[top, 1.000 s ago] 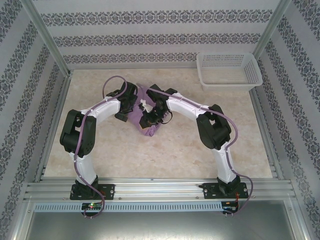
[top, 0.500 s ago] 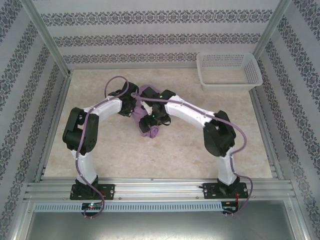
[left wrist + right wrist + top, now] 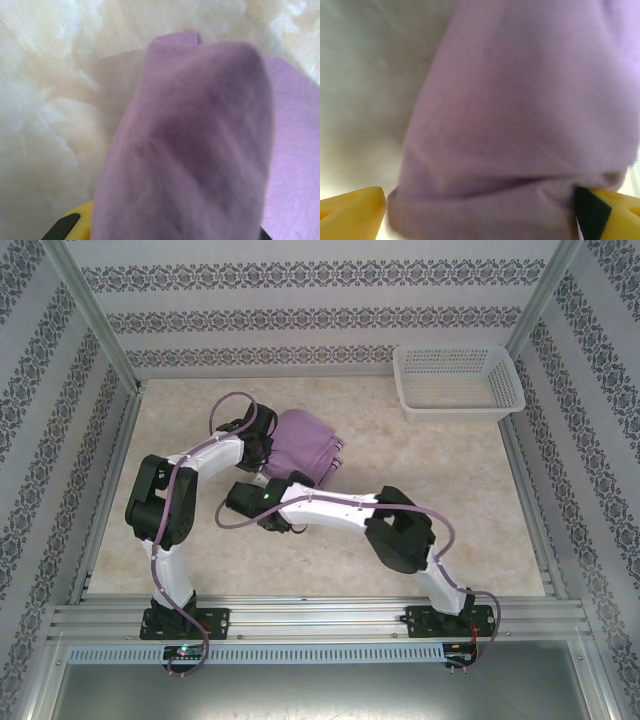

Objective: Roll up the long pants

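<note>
Marbled table (image 3: pixel 440 455), long pants (image 3: pixel 308 443) a plump lilac bundle; right tool (image 3: pixel 480 210) spread around it, left tool (image 3: pixel 265 450) unclear.

Blurred long pants (image 3: pixel 200 150) cover the left jaws almost entirely

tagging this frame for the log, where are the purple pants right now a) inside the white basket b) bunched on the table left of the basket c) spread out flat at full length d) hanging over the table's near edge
b: the long pants lie as a compact bundle on the table, well apart from the basket in the far right corner.
</note>
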Action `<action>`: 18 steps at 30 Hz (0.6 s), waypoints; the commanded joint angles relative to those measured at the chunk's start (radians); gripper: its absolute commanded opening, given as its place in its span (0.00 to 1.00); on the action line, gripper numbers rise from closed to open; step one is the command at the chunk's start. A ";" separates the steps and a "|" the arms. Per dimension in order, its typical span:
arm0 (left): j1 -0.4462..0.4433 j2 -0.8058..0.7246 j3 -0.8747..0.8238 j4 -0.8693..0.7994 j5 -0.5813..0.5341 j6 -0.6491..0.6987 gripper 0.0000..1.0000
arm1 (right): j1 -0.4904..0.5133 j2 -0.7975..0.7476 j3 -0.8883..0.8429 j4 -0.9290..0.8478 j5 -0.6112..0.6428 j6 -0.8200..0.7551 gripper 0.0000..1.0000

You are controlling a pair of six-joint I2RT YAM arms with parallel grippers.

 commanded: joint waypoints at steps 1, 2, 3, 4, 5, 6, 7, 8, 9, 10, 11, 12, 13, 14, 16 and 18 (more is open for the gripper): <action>-0.004 -0.003 0.012 -0.014 0.016 -0.012 0.00 | -0.032 0.028 -0.027 0.167 0.210 -0.167 0.91; -0.004 -0.005 0.009 -0.012 0.019 -0.012 0.00 | -0.048 0.041 -0.017 0.162 0.186 -0.176 0.83; -0.004 -0.008 0.004 -0.007 0.020 -0.012 0.00 | -0.067 0.052 -0.007 0.146 0.141 -0.173 0.59; -0.003 -0.010 0.002 -0.007 0.022 -0.012 0.00 | -0.086 0.053 -0.012 0.141 0.106 -0.165 0.00; -0.004 -0.013 0.000 -0.004 0.025 -0.006 0.00 | -0.097 0.044 -0.029 0.148 0.081 -0.168 0.00; -0.002 -0.014 0.002 -0.003 0.026 0.003 0.01 | -0.109 0.032 -0.040 0.141 0.034 -0.156 0.00; 0.000 -0.016 0.007 -0.008 0.029 0.013 0.18 | -0.126 0.010 -0.053 0.126 -0.043 -0.134 0.00; 0.002 -0.018 0.013 -0.016 0.026 0.022 0.35 | -0.140 -0.015 -0.071 0.122 -0.104 -0.107 0.00; 0.002 -0.023 0.018 -0.025 0.018 0.029 0.63 | -0.159 -0.051 -0.097 0.123 -0.176 -0.076 0.00; 0.003 -0.030 0.019 -0.027 0.008 0.031 0.85 | -0.182 -0.085 -0.116 0.119 -0.287 -0.049 0.00; 0.002 -0.037 0.017 -0.023 0.000 0.034 0.91 | -0.205 -0.114 -0.134 0.120 -0.352 -0.022 0.00; 0.002 -0.044 0.016 -0.016 -0.004 0.038 0.93 | -0.226 -0.144 -0.153 0.123 -0.419 -0.003 0.00; 0.003 -0.046 0.017 -0.013 -0.003 0.039 0.94 | -0.252 -0.168 -0.160 0.121 -0.512 0.003 0.00; 0.003 -0.045 0.020 -0.012 0.001 0.040 0.94 | -0.277 -0.183 -0.153 0.106 -0.591 0.025 0.00; 0.002 -0.044 0.024 -0.012 0.008 0.039 0.94 | -0.326 -0.197 -0.128 0.073 -0.764 0.045 0.00; 0.002 -0.041 0.023 -0.008 0.014 0.036 0.95 | -0.371 -0.199 -0.091 0.043 -0.908 0.068 0.00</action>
